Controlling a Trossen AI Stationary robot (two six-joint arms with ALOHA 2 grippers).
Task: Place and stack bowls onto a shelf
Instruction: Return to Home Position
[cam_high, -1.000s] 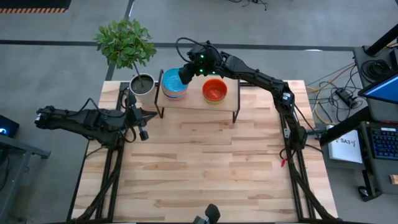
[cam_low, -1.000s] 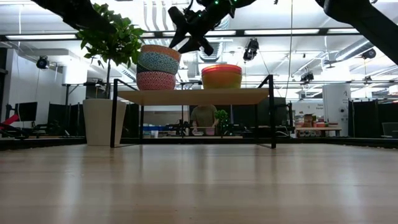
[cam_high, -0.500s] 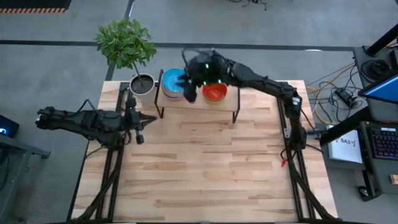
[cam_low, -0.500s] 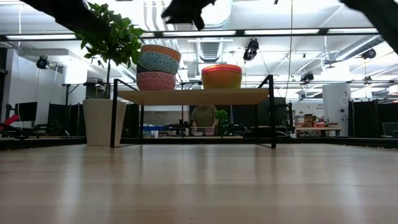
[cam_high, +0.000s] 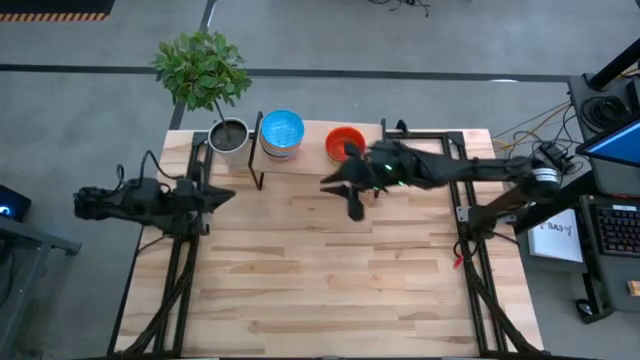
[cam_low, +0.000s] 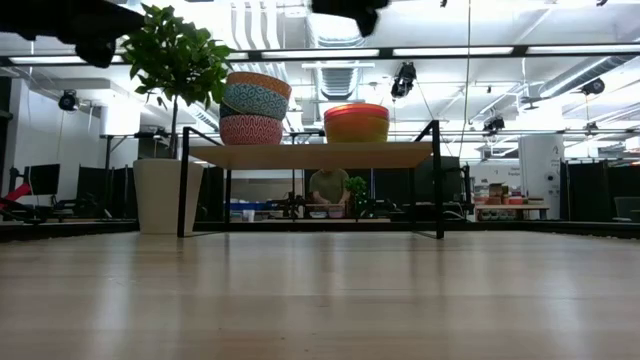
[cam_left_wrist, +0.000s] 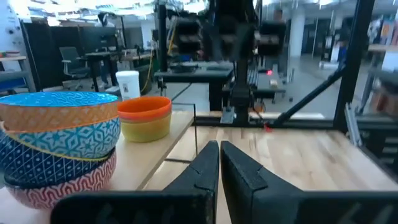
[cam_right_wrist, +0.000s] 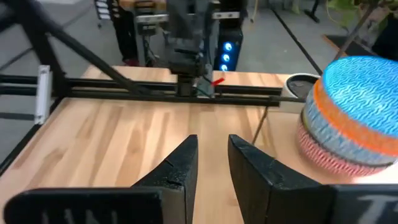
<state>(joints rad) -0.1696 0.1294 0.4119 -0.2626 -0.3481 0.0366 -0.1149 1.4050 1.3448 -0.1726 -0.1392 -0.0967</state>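
The right gripper (cam_high: 342, 197), slightly parted and empty, hangs near the shelf (cam_high: 312, 142); a careless swing could clip the tall patterned stack (cam_high: 282, 133); the left gripper (cam_high: 227, 194), fingers nearly touching, waits left

Apart from "SA3", no text, label, brand, number or sign can be read in any view. A white sheet (cam_high: 558, 240) lying just beside the right edge of the table (cam_high: 330, 285) carries dark lettering that reads "SA3".
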